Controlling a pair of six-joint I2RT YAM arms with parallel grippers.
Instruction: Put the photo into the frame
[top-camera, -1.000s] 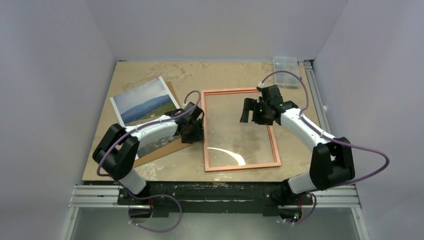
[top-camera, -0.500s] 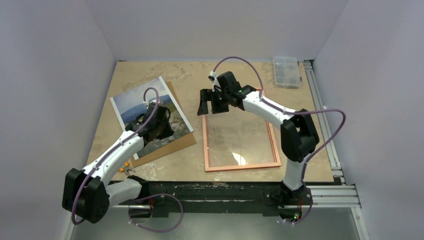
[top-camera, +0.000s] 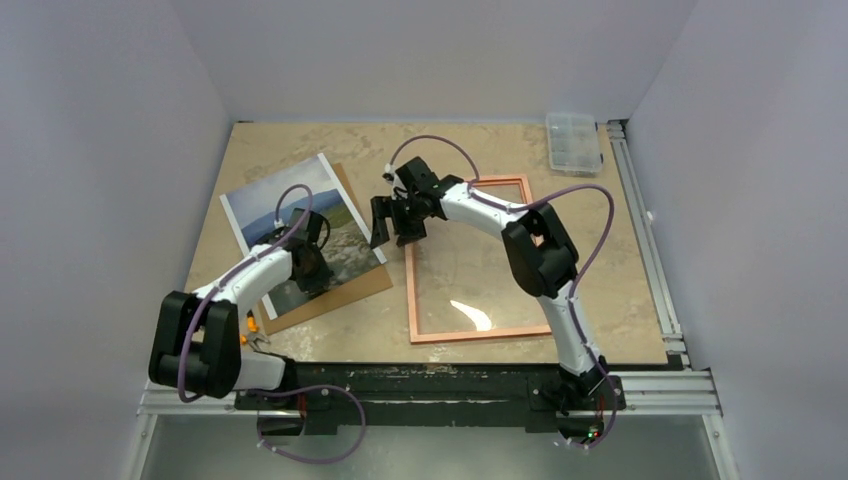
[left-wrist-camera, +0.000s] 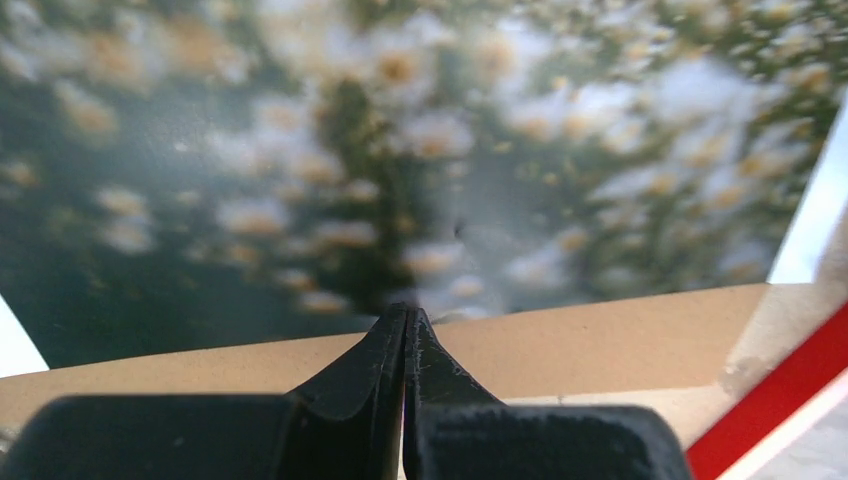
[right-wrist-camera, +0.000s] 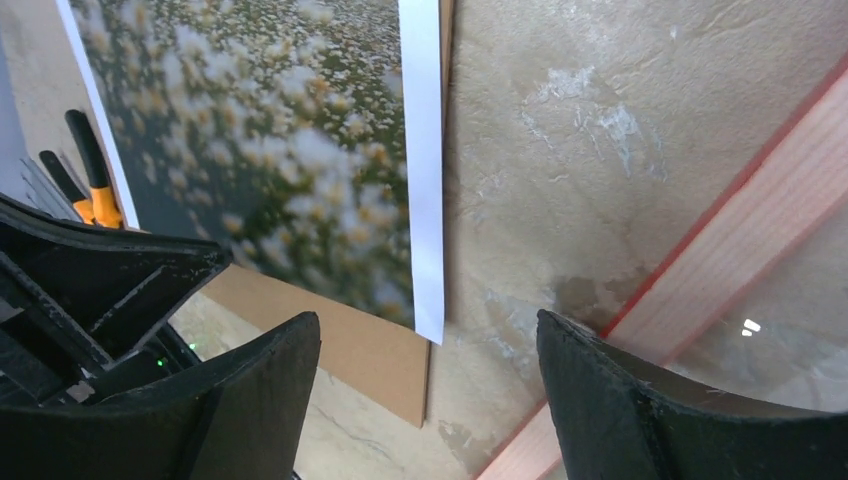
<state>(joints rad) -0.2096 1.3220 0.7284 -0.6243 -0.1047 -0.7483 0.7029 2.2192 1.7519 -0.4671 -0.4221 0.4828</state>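
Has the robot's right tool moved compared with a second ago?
Yes. The right tool has swung left: it was over the middle of the frame, and now hangs just past its left edge, close to the photo.

Tan table: brown backing board, frame, clear box lying on it.

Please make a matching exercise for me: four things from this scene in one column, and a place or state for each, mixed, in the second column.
1. photo
2. frame
3. left gripper
4. right gripper

A. jaws open
B. lies on the board
C. jaws shut
D. lies flat on the table, right of the photo

Pairs: 1-B, 2-D, 3-C, 4-A
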